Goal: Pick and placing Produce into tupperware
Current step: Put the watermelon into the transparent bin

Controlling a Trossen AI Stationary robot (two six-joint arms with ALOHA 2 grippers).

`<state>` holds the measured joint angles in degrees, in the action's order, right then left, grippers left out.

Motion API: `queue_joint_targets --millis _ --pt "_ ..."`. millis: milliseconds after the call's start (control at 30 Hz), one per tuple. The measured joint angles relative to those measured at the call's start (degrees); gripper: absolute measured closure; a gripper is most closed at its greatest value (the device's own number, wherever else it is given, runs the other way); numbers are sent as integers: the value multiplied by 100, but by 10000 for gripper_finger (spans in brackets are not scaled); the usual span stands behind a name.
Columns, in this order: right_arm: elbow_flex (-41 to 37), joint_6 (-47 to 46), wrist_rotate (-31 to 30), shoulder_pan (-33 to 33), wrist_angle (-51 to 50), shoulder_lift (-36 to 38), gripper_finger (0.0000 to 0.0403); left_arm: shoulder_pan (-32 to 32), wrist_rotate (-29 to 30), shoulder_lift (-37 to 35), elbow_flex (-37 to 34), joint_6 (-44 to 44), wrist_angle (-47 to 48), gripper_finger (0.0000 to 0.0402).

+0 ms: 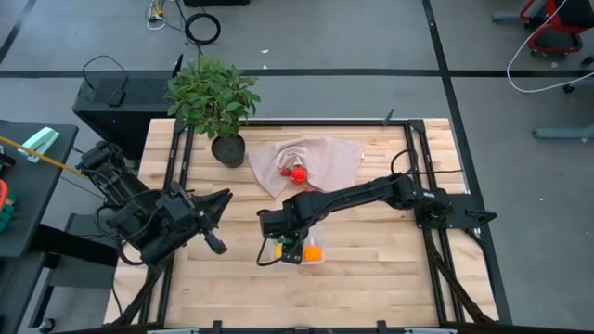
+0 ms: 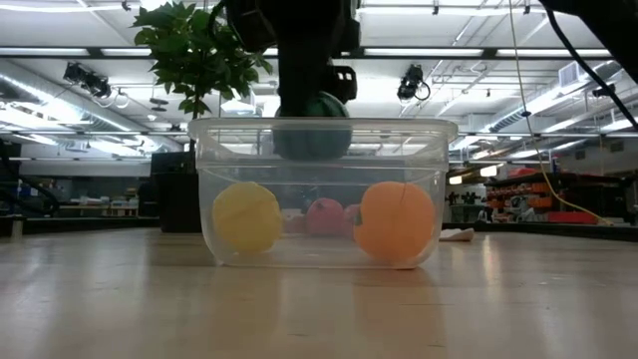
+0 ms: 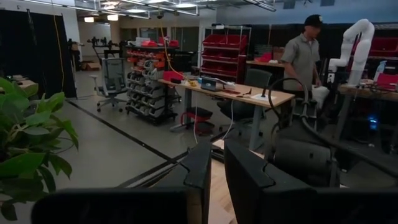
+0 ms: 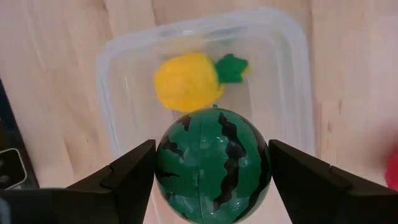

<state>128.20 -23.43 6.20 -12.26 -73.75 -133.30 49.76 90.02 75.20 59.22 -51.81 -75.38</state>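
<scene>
I see my right gripper (image 4: 211,168) over the tupperware (image 1: 306,250) near the counter (image 1: 371,278) centre, jaws clamped on the dark green melon (image 4: 212,165) just above its rim. Inside sit the yellow piece (image 4: 188,81) and orange piece (image 2: 397,221). A red piece (image 1: 297,173) lies on the beige cloth (image 1: 325,153) at 12 o'clock; my left gripper (image 1: 215,218) waits at 9 o'clock, jaws narrow.

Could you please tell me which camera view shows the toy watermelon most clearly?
The right wrist view: the watermelon fills the frame between the right gripper fingers, above the tupperware. The low view shows it partly behind the container rim; the high view hides it under the arm; the left wrist view misses it.
</scene>
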Motion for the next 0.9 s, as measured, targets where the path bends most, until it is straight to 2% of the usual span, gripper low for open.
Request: queue_joint_targets --millis 400,900 --pt "-9 -106 -9 -176 126 -21 112 103 0 0 -2 -2 0 349" --pt "-400 -213 -23 -218 245 -19 112 199 0 0 -2 0 3 341"
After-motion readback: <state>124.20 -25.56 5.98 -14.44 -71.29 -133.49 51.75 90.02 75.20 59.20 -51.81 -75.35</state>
